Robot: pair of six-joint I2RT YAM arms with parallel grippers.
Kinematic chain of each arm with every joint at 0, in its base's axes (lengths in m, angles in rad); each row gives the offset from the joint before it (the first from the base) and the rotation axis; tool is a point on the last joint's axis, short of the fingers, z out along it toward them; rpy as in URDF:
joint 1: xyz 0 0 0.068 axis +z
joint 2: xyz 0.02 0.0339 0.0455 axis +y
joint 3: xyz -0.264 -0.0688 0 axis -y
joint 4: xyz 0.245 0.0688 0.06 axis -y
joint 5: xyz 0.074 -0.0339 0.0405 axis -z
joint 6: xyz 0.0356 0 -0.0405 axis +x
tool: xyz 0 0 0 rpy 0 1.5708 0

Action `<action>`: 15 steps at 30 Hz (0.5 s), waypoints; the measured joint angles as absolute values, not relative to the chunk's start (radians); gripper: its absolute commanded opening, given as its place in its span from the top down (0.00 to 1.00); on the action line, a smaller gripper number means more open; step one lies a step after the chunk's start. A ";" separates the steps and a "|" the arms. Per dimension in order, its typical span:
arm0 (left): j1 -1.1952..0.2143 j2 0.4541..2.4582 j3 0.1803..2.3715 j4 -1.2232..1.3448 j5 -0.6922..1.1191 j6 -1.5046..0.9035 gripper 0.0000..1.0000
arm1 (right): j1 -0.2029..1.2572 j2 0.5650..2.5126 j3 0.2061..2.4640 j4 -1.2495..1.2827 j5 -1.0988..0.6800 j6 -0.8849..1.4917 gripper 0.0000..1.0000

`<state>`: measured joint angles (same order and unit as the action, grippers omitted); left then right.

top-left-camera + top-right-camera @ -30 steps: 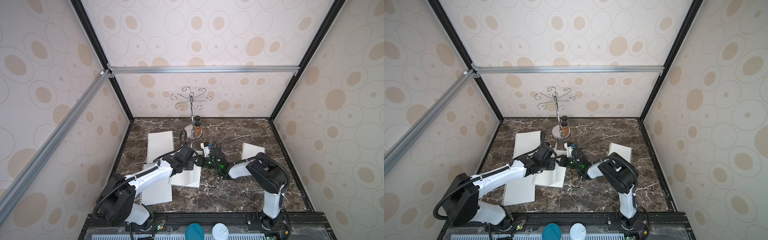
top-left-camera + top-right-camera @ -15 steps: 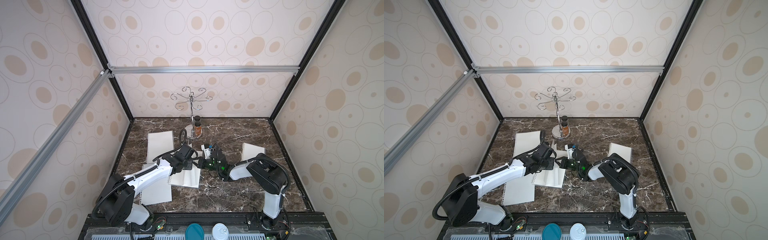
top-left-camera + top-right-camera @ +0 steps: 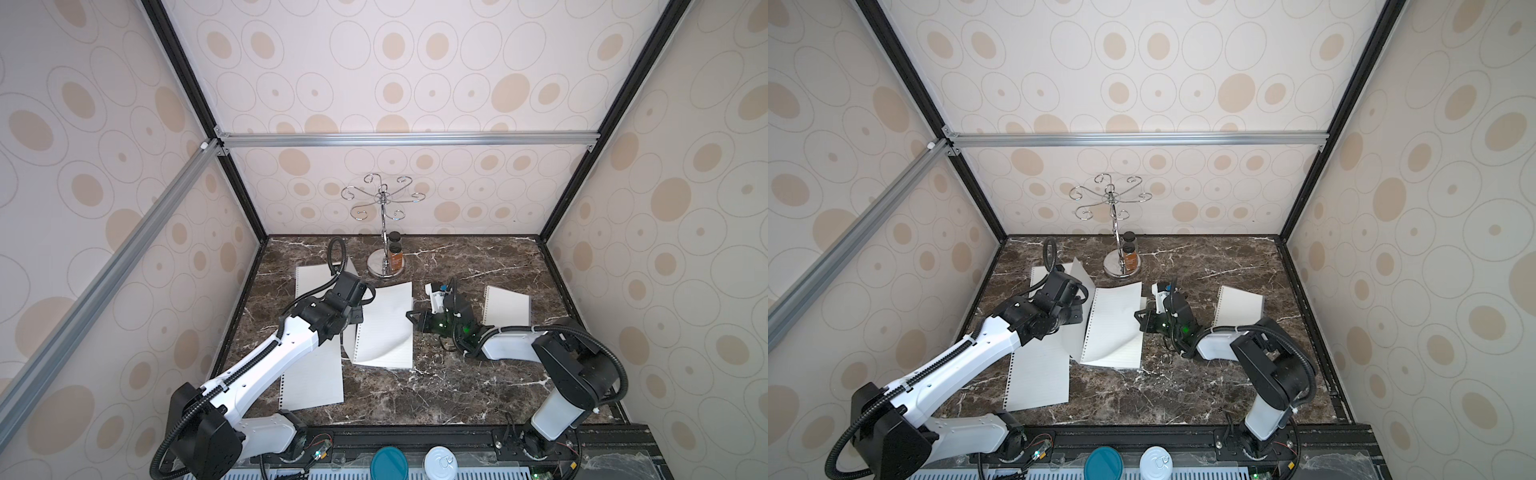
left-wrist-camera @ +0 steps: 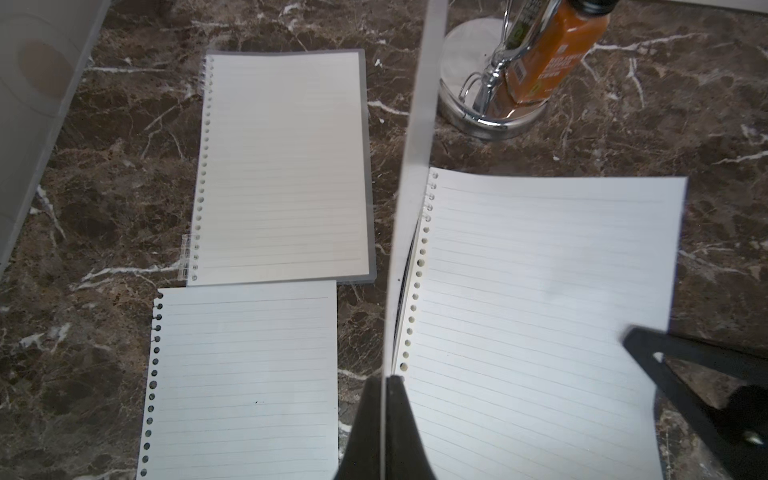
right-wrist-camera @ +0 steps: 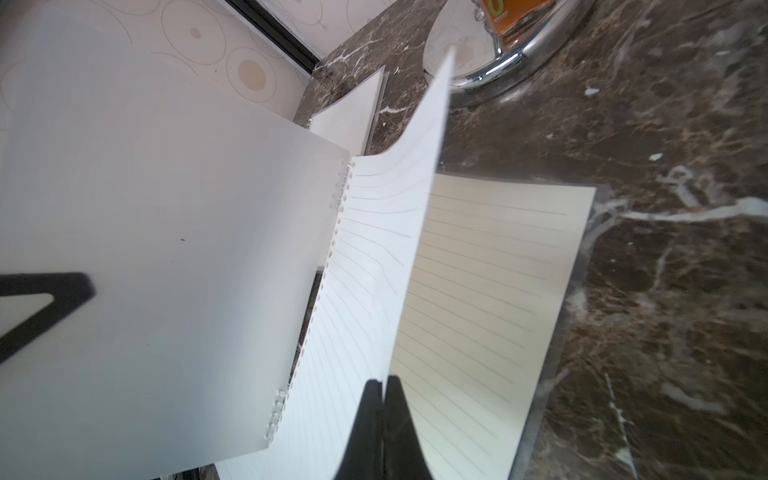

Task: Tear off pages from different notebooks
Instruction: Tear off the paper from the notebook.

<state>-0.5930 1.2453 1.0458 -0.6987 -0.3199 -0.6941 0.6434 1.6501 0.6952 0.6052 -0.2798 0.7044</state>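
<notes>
The middle notebook [image 3: 384, 332] lies open on the marble. Its translucent cover [image 5: 166, 208] stands upright along the coil. My left gripper [image 4: 384, 378] is shut on that cover's edge, seen in a top view as the left gripper [image 3: 358, 318] beside the coil. My right gripper [image 5: 381, 380] is shut on the free edge of the top page [image 5: 374, 257], which curls up off the pad [image 5: 490, 291]. In a top view the right gripper [image 3: 1138, 316] sits at the notebook's right side. A loose page [image 4: 245, 374] lies flat at the front left.
A second notebook [image 3: 311, 276] lies at the back left, partly under my left arm. A smaller notebook [image 3: 507, 305] lies to the right. A chrome hook stand [image 3: 384, 266] with an orange bottle [image 3: 395, 257] stands at the back middle.
My left gripper has closed on the upright cover. The right gripper has stayed shut on the page's edge and has moved to the right.
</notes>
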 measured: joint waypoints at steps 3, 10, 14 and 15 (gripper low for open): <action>-0.591 1.214 0.992 -0.697 -0.299 -0.720 1.00 | 0.629 1.590 0.700 0.516 -0.273 0.649 1.00; -0.576 1.151 0.888 -0.664 -0.282 -0.760 1.00 | 0.583 1.540 0.702 0.377 -0.272 0.564 1.00; -0.551 1.178 0.817 -0.632 -0.290 -0.780 1.00 | 0.581 1.536 0.685 0.359 -0.262 0.545 1.00; -0.547 1.184 0.804 -0.629 -0.295 -0.786 1.00 | 0.578 1.534 0.674 0.360 -0.257 0.544 1.00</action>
<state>-0.5468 1.1843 0.8036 -0.6289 -0.2947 -0.7860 0.5781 1.5341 0.6743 0.3599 -0.2573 0.5438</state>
